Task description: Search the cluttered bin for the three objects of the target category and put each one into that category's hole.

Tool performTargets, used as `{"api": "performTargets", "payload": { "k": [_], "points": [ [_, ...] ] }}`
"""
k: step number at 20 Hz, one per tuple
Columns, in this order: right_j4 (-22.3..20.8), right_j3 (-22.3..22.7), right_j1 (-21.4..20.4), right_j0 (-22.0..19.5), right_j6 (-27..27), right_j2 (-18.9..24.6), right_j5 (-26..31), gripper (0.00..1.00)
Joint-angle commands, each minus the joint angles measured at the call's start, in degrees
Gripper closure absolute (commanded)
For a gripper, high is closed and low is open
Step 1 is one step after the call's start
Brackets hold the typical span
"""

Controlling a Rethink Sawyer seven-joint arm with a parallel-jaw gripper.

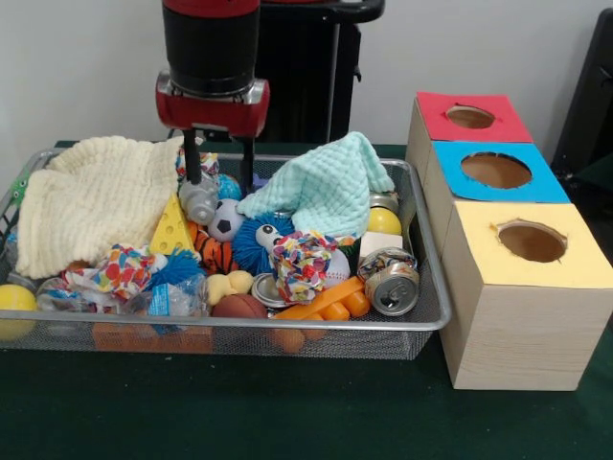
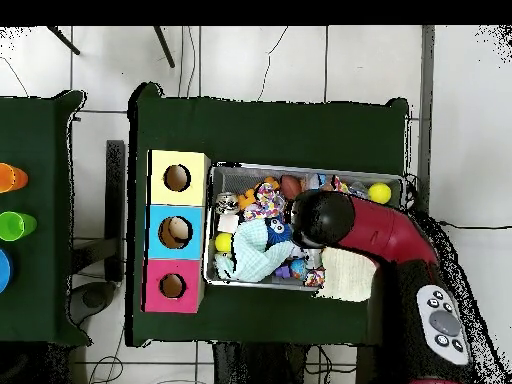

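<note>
The bin [image 1: 433,314] is a silver wire-mesh tray full of toys and cloths; it also shows in the overhead view [image 2: 300,168]. My gripper [image 1: 219,172] hangs open over the bin's back middle, fingers apart and empty. A small clear bottle [image 1: 199,199] stands tilted just under the left finger [image 1: 192,161]. A second clear bottle with a blue label [image 1: 176,299] lies at the bin's front left. I cannot make out a third. The blue-surround hole [image 1: 495,170] is in the middle wooden box to the right of the bin [image 2: 175,232]. In the overhead view the arm's wrist [image 2: 320,218] hides the gripper.
A cream cloth [image 1: 96,201] covers the bin's left part and a mint cloth [image 1: 326,187] its back right. A crushed can [image 1: 391,283] lies at the front right. The red-surround hole [image 1: 469,117] and the yellow-surround hole [image 1: 532,241] flank the blue one.
</note>
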Motion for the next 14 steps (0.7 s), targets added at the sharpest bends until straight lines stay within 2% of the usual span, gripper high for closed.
{"api": "performTargets", "payload": {
  "k": [1,11,14],
  "points": [
    [-3.0,-6.4,7.2,2.1,2.4,3.2,1.0,0.00],
    [-2.0,-10.6,12.5,2.0,2.7,2.6,0.7,0.00],
    [-2.3,-10.9,12.8,1.9,2.4,2.2,0.6,0.00]
  ]
}}
